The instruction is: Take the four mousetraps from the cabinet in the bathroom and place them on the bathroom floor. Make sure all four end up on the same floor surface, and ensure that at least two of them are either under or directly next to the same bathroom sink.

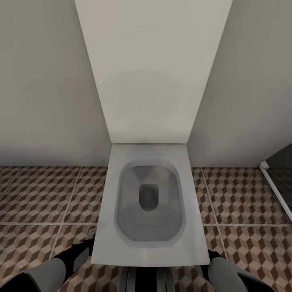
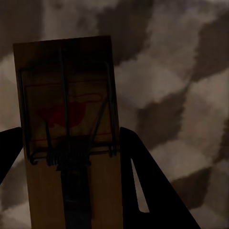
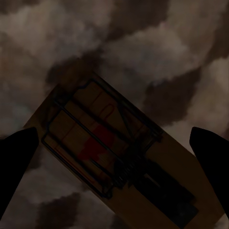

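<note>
Brown, beige and white cube-pattern tiled bathroom floor (image 1: 40, 194) spreads out below us, and a big white square toilet (image 1: 150, 202) stands right in front, against the pale wall (image 1: 44, 81). A dark shower door edge (image 1: 280, 190) shows at the far right. This is not the long white sink, so if we let go here, the traps could end up in the wrong spot, far from the sink. That is our biggest worry.

Our left gripper (image 2: 71, 157) carries a small flat tan wooden mousetrap with dark wire and a red spot (image 2: 67, 129). The board stands between the two dark fingers (image 2: 157, 186), which press on its long sides, closed on it. It sits low over the tiles, but a loose hold could drop it and it might bounce or flip.

Our right gripper (image 3: 114, 157) has a second tan wooden mousetrap (image 3: 109, 148), lying slanted across the gap. The dark fingers (image 3: 16, 157) stand wide, apart from the board's sides. The picture is dim, so we cannot tell if it is held or just lying on the floor.
</note>
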Available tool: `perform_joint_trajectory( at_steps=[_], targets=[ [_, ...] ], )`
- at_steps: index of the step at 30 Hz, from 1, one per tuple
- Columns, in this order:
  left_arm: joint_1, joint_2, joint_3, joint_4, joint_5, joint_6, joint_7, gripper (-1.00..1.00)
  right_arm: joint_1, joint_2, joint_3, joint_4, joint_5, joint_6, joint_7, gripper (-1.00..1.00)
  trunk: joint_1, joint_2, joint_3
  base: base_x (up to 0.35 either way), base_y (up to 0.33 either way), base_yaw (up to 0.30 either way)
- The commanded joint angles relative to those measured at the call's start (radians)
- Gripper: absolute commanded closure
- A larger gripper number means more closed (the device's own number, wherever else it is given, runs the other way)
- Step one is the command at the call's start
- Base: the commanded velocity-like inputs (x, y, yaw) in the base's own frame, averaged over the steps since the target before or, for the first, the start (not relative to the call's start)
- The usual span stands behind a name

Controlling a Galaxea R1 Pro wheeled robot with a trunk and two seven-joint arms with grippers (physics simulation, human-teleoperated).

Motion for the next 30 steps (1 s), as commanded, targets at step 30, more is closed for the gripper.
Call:
perform_joint_trajectory(
  at_steps=[30],
  targets=[
    [0.002, 0.002, -0.006, -0.002, 0.007, 0.005, -0.002, 1.00, 0.000, 0.005, -0.006, -0.003, 0.015, -0.008, -0.004, 1.00, 0.000, 0.000, -0.001, 0.000, 0.000, 0.000]
  ],
)
